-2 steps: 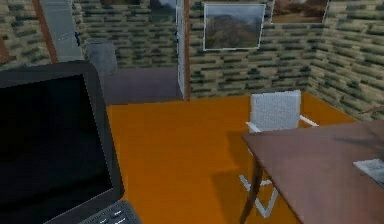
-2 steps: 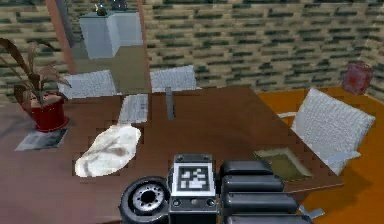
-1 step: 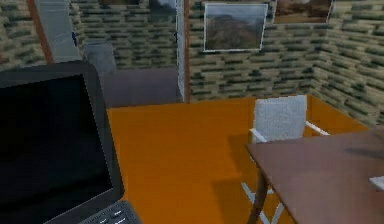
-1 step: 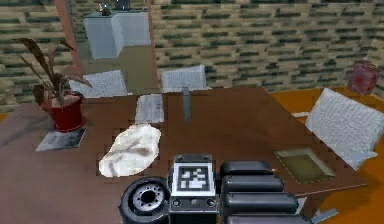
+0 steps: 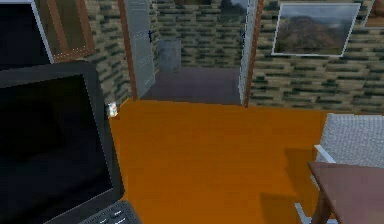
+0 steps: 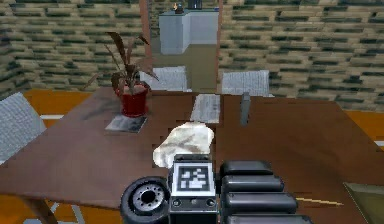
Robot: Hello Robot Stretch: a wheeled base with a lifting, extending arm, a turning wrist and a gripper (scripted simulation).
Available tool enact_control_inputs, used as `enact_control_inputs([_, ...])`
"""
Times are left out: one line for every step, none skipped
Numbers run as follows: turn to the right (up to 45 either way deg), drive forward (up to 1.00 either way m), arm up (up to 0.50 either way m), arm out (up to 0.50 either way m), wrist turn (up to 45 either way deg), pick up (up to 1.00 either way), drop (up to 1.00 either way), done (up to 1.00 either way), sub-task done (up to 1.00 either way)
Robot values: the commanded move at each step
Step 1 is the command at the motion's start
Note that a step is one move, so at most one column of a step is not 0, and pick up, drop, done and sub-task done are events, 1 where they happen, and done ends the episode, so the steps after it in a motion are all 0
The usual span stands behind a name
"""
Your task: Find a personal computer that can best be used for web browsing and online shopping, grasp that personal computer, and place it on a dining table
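A laptop (image 5: 55,150) with a dark screen and a grey keyboard edge stands large at the forward view's left, lid up. In the arm side view the brown dining table (image 6: 90,160) spreads across the middle. The arm's end rises at the bottom edge, with a white marked square (image 6: 193,178) and the gripper's dark body (image 6: 148,200) to its right, over the table's near side. I can't make out the fingers, so I cannot tell whether the gripper holds anything.
On the table are a plant in a red pot (image 6: 132,98), a crumpled white cloth (image 6: 185,140), papers (image 6: 207,107) and a grey upright object (image 6: 245,108). White chairs (image 6: 18,120) surround it. The forward view shows orange floor (image 5: 220,150), a doorway (image 5: 195,50), a table corner (image 5: 350,190).
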Motion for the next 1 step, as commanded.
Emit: enact_control_inputs([0.0, 0.00, 0.00, 0.48, 0.0, 0.00, 0.00, 0.00, 0.00])
